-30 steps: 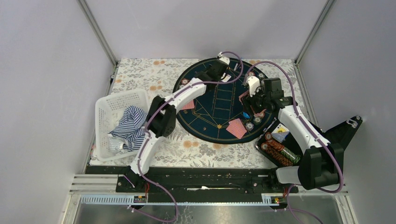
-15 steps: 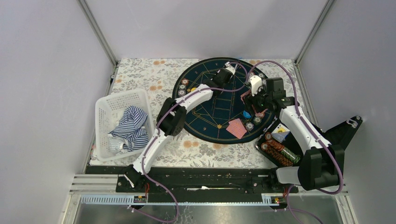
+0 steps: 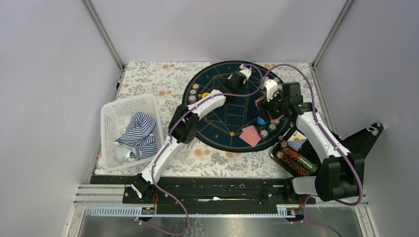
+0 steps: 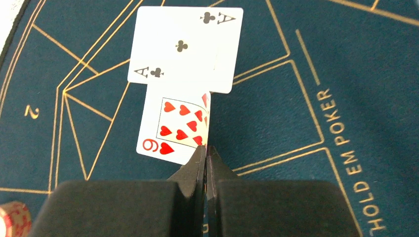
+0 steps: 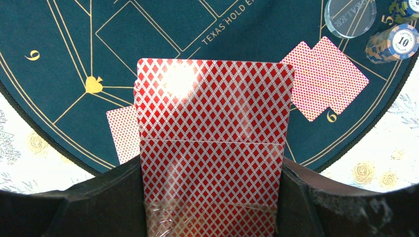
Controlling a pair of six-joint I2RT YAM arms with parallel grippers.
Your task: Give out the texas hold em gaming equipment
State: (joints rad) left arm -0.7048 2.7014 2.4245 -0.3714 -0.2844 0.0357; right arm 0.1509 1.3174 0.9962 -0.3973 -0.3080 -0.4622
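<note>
In the left wrist view my left gripper (image 4: 205, 148) is shut on the edge of a nine of hearts card (image 4: 173, 131), held tilted just above the round dark mat (image 4: 306, 59). An ace of clubs (image 4: 185, 47) lies face up on the mat right beyond it. My right gripper (image 5: 212, 170) holds a deck of red-backed cards (image 5: 212, 123), which fills the gap between its jaws. From above, the left gripper (image 3: 243, 75) is over the mat's far part and the right gripper (image 3: 267, 104) is over its right side.
Red-backed cards (image 3: 250, 135) lie on the mat's near right, with more (image 5: 323, 79) under the right wrist. Chip stacks (image 3: 195, 87) ring the mat, near a blue disc (image 3: 260, 120) and a yellow disc (image 3: 205, 95). A white basket (image 3: 111, 116) holds striped cloth; a black tray (image 3: 296, 157) holds chips.
My left arm has swung right and farther across the mat, still shut on its card. The right gripper and its deck have barely shifted.
</note>
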